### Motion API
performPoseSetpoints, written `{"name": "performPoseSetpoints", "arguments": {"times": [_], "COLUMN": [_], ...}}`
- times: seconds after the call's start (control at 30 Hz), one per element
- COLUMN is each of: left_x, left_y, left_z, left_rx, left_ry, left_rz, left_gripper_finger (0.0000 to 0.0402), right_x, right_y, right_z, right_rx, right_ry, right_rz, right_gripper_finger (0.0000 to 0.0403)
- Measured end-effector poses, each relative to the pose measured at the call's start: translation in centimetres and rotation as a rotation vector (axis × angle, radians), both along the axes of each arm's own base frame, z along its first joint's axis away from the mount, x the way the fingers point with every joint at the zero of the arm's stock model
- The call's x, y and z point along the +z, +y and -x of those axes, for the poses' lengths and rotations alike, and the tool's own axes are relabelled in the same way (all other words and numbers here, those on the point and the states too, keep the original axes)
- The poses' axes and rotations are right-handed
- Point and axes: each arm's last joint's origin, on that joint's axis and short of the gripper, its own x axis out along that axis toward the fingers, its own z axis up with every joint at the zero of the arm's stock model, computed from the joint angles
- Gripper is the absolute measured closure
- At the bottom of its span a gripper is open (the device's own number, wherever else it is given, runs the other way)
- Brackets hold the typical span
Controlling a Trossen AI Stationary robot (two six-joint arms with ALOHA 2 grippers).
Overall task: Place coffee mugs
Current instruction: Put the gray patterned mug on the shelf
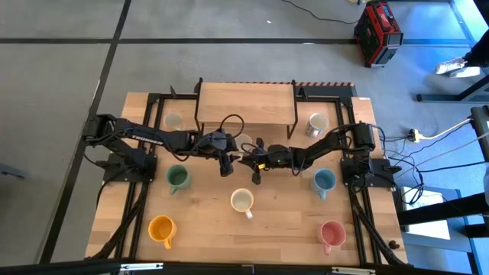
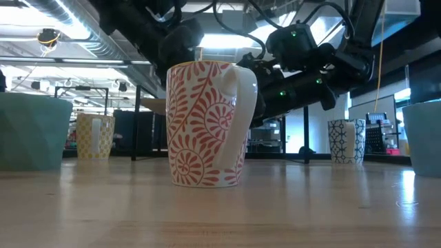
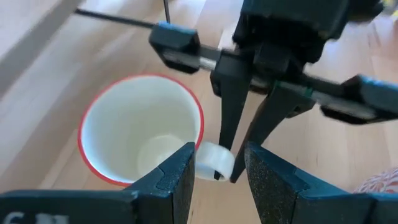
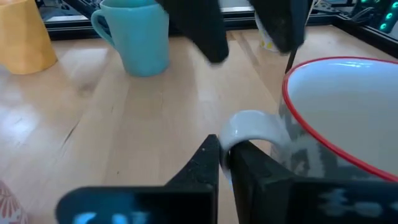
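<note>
Alt text: The right gripper's [image 4: 225, 154] two dark fingers were pressed together on the white loop handle of a red-rimmed mug [image 4: 348, 106], pinching it. From the opposite side, the left gripper [image 3: 217, 177] had its fingers [image 3: 177, 180] spread, one on each side of that same handle. We could see a gap on at least one side, so they were not clamping it.

We saw the red-rimmed mug [image 3: 140, 137] standing upright and empty on the wooden table [image 1: 290, 229]. It was just beside the raised wooden shelf [image 1: 244, 103], on the side that faces the open tabletop. Both arms reached in from the table's outer edges and met there, near the middle of the shelf's length.

The other coffee mugs stood apart from the grippers:

- A pale mug [image 1: 173, 121] sat by the shelf's left end.
- A patterned mug [image 1: 315, 124] sat by the shelf's right end.
- A green mug [image 1: 178, 179] stood farther out from the shelf, on the left.
- A light blue mug [image 1: 324, 182] stood about as far out as the green one, on the right.
- A white mug with a red leaf pattern [image 2: 207, 124] stood between the green and blue ones, a little farther from the shelf.
- An orange mug [image 1: 162, 228] stood farthest from the shelf on the left.
- A pink mug [image 1: 331, 234] stood farthest from the shelf on the right.
</note>
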Motion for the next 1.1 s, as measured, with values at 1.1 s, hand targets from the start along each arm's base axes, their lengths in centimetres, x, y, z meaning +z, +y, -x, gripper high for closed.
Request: {"name": "performPoseSetpoints", "arguments": {"times": [1.1], "left_x": [10.8], "left_y": [-0.8], "left_z": [9.8], "left_rx": [-0.007], "left_ry": [-0.344], "left_rz": [0.023], "left_gripper_finger": [0.0266], "right_x": [17.8], "right_y": [0.0], "right_z": [9.6], "right_rx": [0.028], "right_ry": [-0.144], "right_rz": [-0.044], "right_gripper_finger": [0.0403]}}
